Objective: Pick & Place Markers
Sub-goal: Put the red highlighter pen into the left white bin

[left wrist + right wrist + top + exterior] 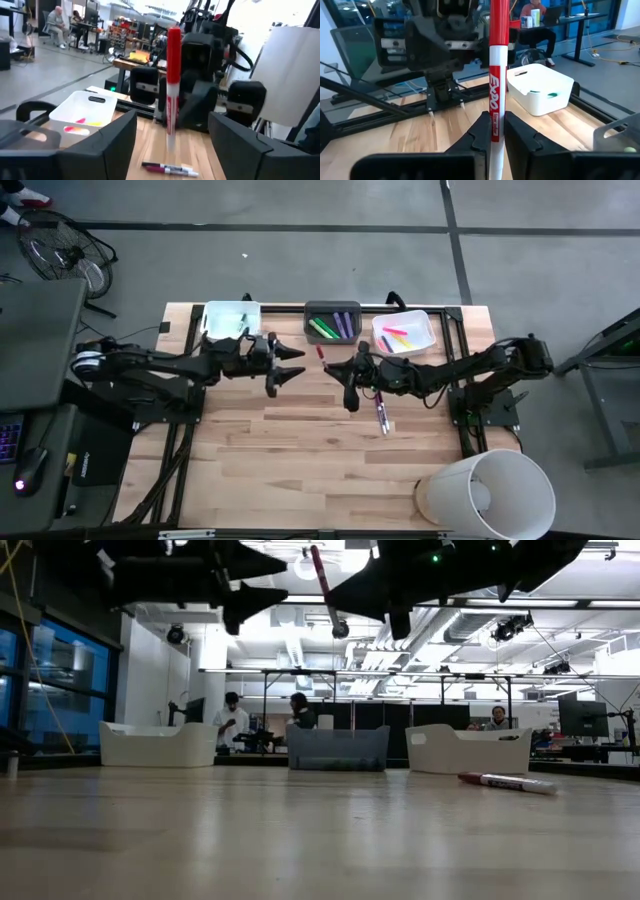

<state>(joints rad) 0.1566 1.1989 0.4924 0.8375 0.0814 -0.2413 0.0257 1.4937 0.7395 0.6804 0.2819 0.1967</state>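
1. High view: the right gripper [345, 370] holds a red marker [321, 354] above the middle of the desk [300, 470], facing the left gripper [290, 365], whose jaws stand spread apart. The marker lies just between the two. A purple marker [381, 416] lies on the desk near the right arm.
2. Low view: the red marker [320, 574] hangs tilted, high over the desk; the white bin [160, 744], grey bin [338, 748] and second white bin [470, 750] stand behind.
3. Left wrist view: the red marker [172, 87] stands upright straight ahead of the open jaws, its long axis crossing them.
4. Right wrist view: the jaws are clamped on the red marker [497, 75]; the left arm is the nearer free one.
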